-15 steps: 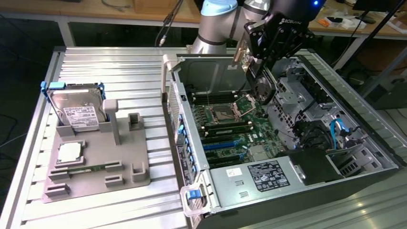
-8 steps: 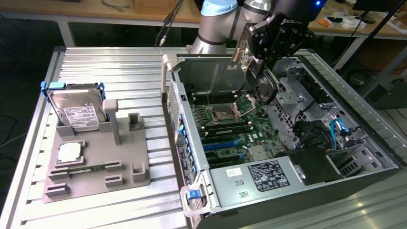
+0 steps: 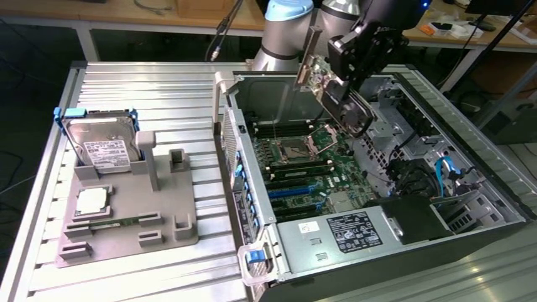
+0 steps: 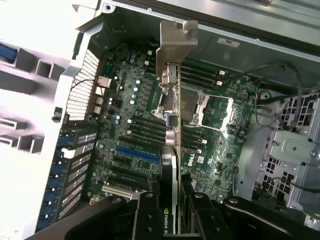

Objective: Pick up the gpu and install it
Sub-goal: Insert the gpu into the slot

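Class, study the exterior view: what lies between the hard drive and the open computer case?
In the exterior view, the grey holder's upright post and low square bracket stand beside the hard drive, then bare ribbed table runs up to the computer case.

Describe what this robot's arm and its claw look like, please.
The arm is a rounded silver-grey tube with a light blue cap at a joint. Its gripper is a blocky black unit, and the fingers are black and flat-sided, with small bolt heads.

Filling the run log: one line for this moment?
gripper shut on gpu | gpu above motherboard in open case | not seated
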Controlling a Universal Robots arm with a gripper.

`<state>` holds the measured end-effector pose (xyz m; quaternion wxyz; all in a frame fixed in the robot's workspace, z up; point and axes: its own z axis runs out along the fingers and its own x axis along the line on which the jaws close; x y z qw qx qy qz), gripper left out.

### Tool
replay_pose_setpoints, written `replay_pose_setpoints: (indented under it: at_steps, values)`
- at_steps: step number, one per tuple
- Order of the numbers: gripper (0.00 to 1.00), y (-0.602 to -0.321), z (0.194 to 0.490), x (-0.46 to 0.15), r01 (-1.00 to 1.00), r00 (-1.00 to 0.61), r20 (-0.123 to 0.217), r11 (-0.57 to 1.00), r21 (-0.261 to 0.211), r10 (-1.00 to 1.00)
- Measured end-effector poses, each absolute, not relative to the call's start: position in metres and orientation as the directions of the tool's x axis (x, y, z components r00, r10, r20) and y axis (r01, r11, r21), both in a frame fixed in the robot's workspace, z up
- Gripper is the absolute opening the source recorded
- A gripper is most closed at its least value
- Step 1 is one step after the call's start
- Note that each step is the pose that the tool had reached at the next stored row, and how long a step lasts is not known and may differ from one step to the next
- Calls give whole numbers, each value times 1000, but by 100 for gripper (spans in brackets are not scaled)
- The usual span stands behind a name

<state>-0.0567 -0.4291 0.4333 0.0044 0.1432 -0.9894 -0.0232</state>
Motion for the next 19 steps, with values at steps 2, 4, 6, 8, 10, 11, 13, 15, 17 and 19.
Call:
replay_pose_setpoints:
  at_steps: [2, 4, 6, 8, 10, 11, 13, 15, 17, 19]
  values:
    - [27, -429, 433, -57, -323, -946, 2, 945, 47, -324]
    - [27, -429, 433, -57, -357, -934, 2, 933, 47, -358]
    - [27, -429, 433, -57, -392, -920, 2, 919, 47, -392]
    - [27, -429, 433, -56, -431, -902, 2, 901, 47, -432]
    - [27, -429, 433, -56, -476, -879, 2, 878, 47, -477]
    - [27, -429, 433, -56, -492, -870, 2, 869, 47, -492]
    - [27, -429, 433, -56, -523, -852, 2, 851, 47, -524]
    - [27, -429, 433, -56, -569, -822, 2, 821, 47, -570]
    - [27, -429, 432, -56, -599, -800, 2, 799, 47, -600]
    - [27, -429, 432, -56, -627, -779, 2, 778, 47, -627]
